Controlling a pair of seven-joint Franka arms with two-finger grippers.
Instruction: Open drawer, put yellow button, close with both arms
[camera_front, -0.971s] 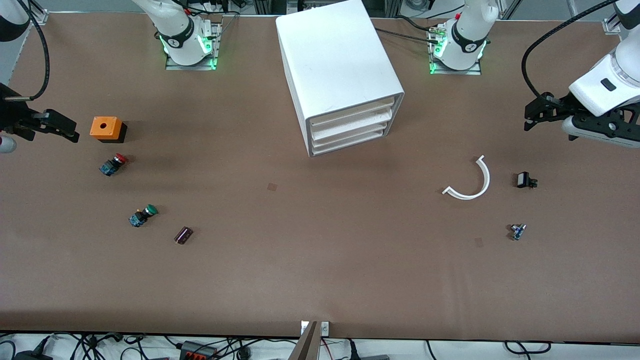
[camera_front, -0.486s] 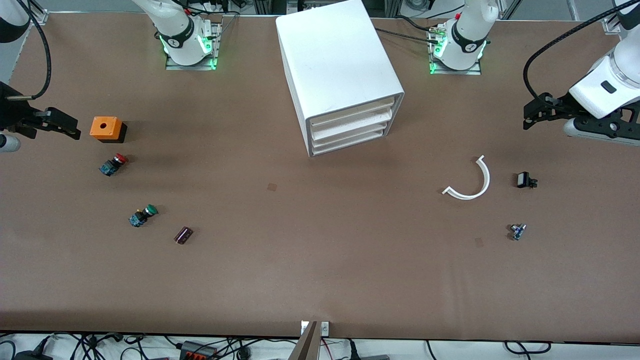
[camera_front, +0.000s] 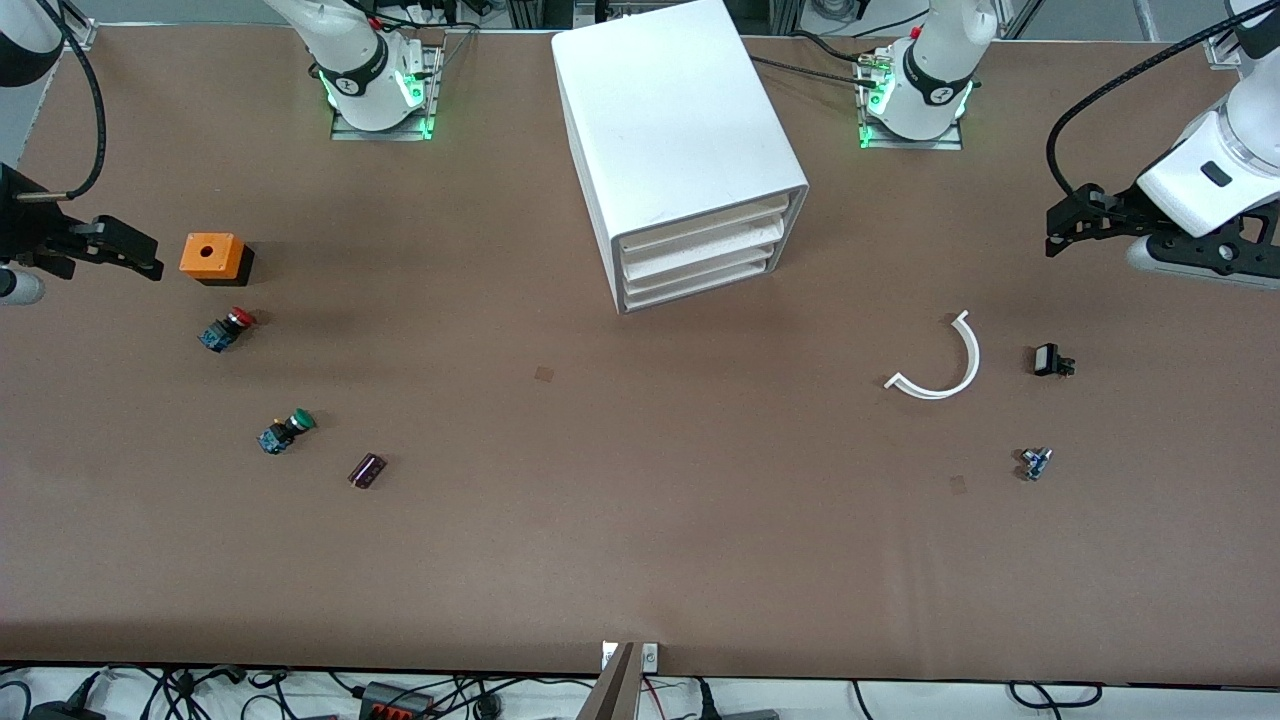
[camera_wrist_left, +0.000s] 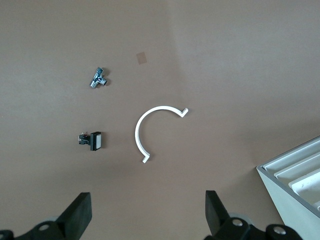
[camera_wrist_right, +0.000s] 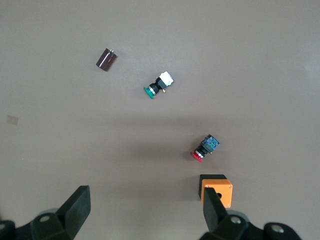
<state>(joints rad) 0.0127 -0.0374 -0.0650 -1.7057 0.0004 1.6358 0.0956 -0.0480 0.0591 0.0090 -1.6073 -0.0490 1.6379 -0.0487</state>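
While both arms hang up off the surface (camera_front: 640, 520), the cabinet (camera_front: 672, 130) sits closed between their bases, and the drawer (camera_front: 700, 222), the top one of its stack, is flush with the ones below it.

Left pincer (camera_wrist_left: 147, 212) is up over the left arm's end, fingers (camera_wrist_left: 80, 212) spread wide with nothing between them. Under it lie a white curved strip (camera_wrist_left: 145, 127), a small black switch (camera_wrist_left: 92, 141) and a little metal fitting (camera_wrist_left: 98, 78), all well apart from one another. A corner of the cabinet shows in this wrist view too.

Right pincer (camera_wrist_right: 145, 210) is over the right arm's end, also wide open and empty. Just beside it on the surface sits an orange box (camera_front: 212, 257) with a hole in its top. A red button (camera_front: 227, 328) lies just nearer the front camera than the box. A green button (camera_front: 286, 431) lies nearer again, with a dark cylinder (camera_front: 366, 469) beside it.

No button with a yellow cap shows up in any view, so I can't tell where that one is.
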